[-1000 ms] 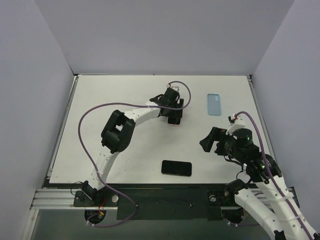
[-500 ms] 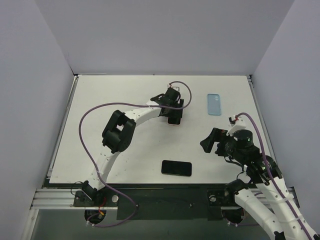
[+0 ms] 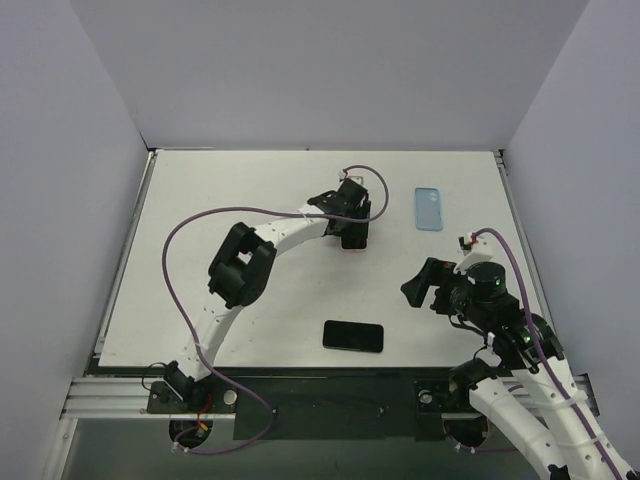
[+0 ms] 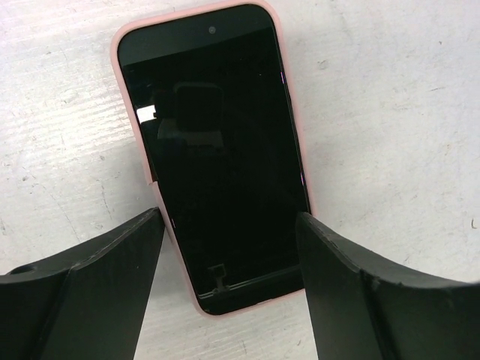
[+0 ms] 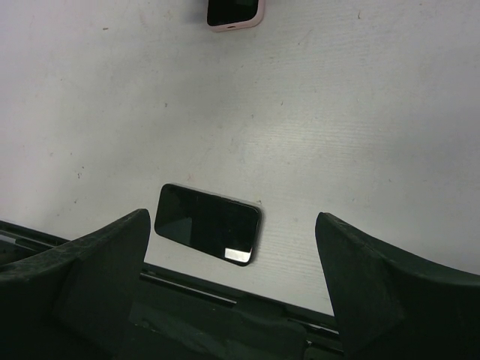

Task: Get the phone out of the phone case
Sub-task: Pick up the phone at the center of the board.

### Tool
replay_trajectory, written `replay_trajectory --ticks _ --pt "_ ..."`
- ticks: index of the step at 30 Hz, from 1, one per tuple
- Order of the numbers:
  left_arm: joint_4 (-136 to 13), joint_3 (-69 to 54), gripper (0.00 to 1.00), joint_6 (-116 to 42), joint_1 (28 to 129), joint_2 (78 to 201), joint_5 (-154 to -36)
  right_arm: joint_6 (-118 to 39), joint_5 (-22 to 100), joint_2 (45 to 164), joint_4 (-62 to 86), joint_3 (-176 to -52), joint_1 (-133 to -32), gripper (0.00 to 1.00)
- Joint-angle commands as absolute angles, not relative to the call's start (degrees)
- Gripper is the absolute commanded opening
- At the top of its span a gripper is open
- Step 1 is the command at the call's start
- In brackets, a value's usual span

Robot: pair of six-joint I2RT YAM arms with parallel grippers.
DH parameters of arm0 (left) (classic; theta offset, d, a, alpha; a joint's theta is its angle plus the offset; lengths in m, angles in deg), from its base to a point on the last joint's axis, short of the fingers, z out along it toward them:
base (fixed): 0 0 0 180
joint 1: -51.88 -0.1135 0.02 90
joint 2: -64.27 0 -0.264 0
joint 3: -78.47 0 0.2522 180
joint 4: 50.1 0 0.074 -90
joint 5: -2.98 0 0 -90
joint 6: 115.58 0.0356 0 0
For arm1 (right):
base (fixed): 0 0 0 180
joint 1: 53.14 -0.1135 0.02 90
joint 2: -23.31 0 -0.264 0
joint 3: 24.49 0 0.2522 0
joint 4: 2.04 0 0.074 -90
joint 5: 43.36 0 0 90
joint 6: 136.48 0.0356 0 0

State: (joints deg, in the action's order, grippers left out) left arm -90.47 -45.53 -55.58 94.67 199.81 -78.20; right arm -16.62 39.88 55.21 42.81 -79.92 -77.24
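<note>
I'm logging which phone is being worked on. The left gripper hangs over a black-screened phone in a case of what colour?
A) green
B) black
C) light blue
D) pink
D: the left wrist view shows the open left gripper with one finger on either side of the black-screened phone in a pink case. The light blue case lies apart, further right on the table.

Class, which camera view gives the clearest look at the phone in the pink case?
The left wrist view: the phone in the pink case fills the frame, lying between the open fingers of the left gripper. From the top external view that gripper hides most of it; the right wrist view catches only one end.
</note>
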Motion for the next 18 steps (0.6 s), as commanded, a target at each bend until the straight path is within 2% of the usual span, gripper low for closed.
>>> replay_trajectory --ticks 1,2,3,5,7,8,10,15,18 --pt "-98.04 -42.86 0.77 -59.06 97.5 202.95 -79.04 -15.81 41.54 54.68 42.66 -79.12 -77.14 0.86" --pt "-99.7 -43.39 0.73 -59.76 97.76 203.31 -78.06 -15.46 41.63 54.86 42.66 -79.03 -77.14 0.86" --pt "-100.42 -44.27 0.64 -60.11 97.67 203.57 -77.7 -15.02 41.72 55.12 42.48 -79.12 -77.14 0.86" --pt "-100.96 -42.88 0.61 -60.21 97.5 201.92 -77.7 -13.71 42.07 55.73 41.69 -79.12 -77.05 0.86" --pt "-96.66 -37.8 0.7 -59.59 97.5 197.98 -77.79 -13.18 41.46 56.35 40.81 -79.12 -77.05 0.86" --pt "-94.12 -35.25 0.81 -59.59 97.5 196.82 -77.79 -13.0 40.93 56.62 40.2 -79.03 -77.05 0.86" --pt "-93.22 -34.35 0.9 -59.59 97.5 194.17 -78.05 -13.0 40.67 56.88 39.58 -78.77 -77.05 0.86" --pt "-94.71 -36.71 0.93 -61.69 97.5 192.24 -78.32 -13.26 40.84 55.92 39.58 -78.85 -76.78 0.86" --pt "-97.86 -41.96 0.93 -63.98 97.5 195.03 -75.6 -12.56 41.54 53.73 39.93 -79.29 -76.7 0.86"
